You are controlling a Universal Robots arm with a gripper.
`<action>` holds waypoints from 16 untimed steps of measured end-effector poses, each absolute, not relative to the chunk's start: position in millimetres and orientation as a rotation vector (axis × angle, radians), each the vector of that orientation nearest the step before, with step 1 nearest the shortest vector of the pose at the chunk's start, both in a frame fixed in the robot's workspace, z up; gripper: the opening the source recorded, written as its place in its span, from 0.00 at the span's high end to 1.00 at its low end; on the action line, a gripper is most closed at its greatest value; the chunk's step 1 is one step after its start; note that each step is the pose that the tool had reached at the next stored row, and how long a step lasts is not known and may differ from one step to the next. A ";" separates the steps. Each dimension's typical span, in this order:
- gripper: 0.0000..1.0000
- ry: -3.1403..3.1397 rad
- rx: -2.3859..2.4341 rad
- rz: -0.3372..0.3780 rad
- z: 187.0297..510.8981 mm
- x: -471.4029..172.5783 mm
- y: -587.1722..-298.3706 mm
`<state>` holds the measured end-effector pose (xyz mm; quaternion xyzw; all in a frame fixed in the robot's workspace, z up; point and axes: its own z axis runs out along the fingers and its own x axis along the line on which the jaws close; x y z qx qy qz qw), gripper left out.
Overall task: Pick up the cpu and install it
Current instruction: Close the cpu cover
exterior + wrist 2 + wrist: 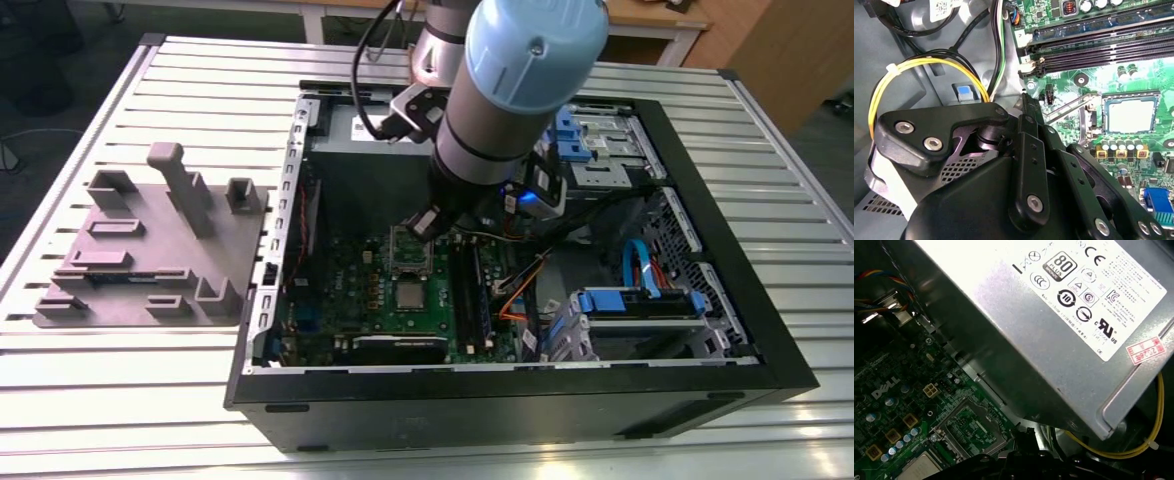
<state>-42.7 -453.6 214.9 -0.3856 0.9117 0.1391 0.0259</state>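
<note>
A slatted metal surface (134, 400) carries an open black computer case (507, 405), and on the exterior view's left a grey moulded tray (147, 250) lies beside it. The robot arm (521, 70) reaches down into the case, close to the large grey power supply box (1054, 330) with its white label. Below lies the green motherboard (354, 300), with long dark memory slots (1094, 45) along one side. The gripper (431, 222) hangs low over the board, just above the open socket (406, 250), whose metal frame shows in the first wrist view (971, 427). The gripper is shut, and nothing is seen held in it. The cpu (407, 293) lies flat in the socket just beside the opened metal frame, on the side nearer the case's front wall in the exterior view; its dull silver top shows at the edge of the first wrist view (919, 471). It looks light, thin and rigid, with a smooth metal lid that is likely slippery. Its underside contacts and the socket's fine pins are probably fragile, so the sensible hold is on two opposite edges, kept level and with gentle force. Small capacitors nearby leave little room around it.
</note>
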 end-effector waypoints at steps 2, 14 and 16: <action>0.90 2.820 -1.193 0.424 216.1 -43.0 -453.6; 0.90 2.836 -1.199 0.385 222.6 -44.7 -453.6; 0.90 2.838 -1.199 0.379 223.7 -44.8 -453.6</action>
